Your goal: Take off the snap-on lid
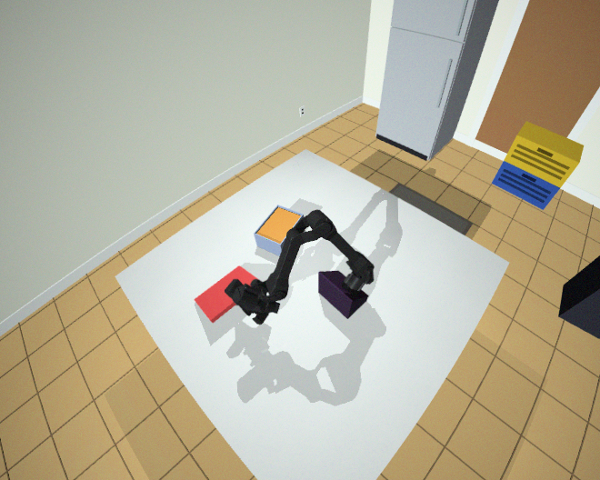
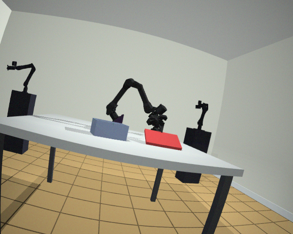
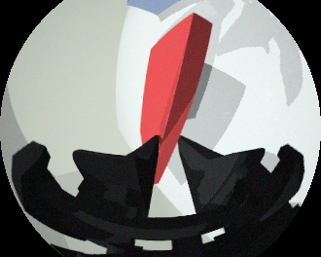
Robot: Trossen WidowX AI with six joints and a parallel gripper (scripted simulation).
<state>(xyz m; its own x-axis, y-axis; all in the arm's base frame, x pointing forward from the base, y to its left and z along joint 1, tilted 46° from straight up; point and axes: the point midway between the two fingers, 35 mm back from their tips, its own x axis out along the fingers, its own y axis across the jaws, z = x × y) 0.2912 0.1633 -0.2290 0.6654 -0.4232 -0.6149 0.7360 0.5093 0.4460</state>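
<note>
The red lid (image 1: pixel 214 301) (image 2: pixel 162 139) (image 3: pixel 166 73) is off the box and tilted, its plain outer face upward. Its lower edge is close to the table top (image 1: pixel 320 415) (image 2: pixel 73 143); contact is unclear. My gripper (image 2: pixel 156 129) (image 3: pixel 168 139) is shut on the lid's raised edge; the exact grip is partly hidden. The blue-grey storage box (image 1: pixel 266 244) (image 2: pixel 109 130) (image 3: pixel 153 6) stands upright and open, apart from the lid. An orange surface (image 1: pixel 280 225) shows inside it.
The arm's dark purple base block (image 1: pixel 340 295) (image 2: pixel 119 119) stands on the table, behind the box in the exterior view. The arm arches between base and lid, passing close to the box in the top view. The table's edge (image 2: pixel 171 163) runs in front of the lid.
</note>
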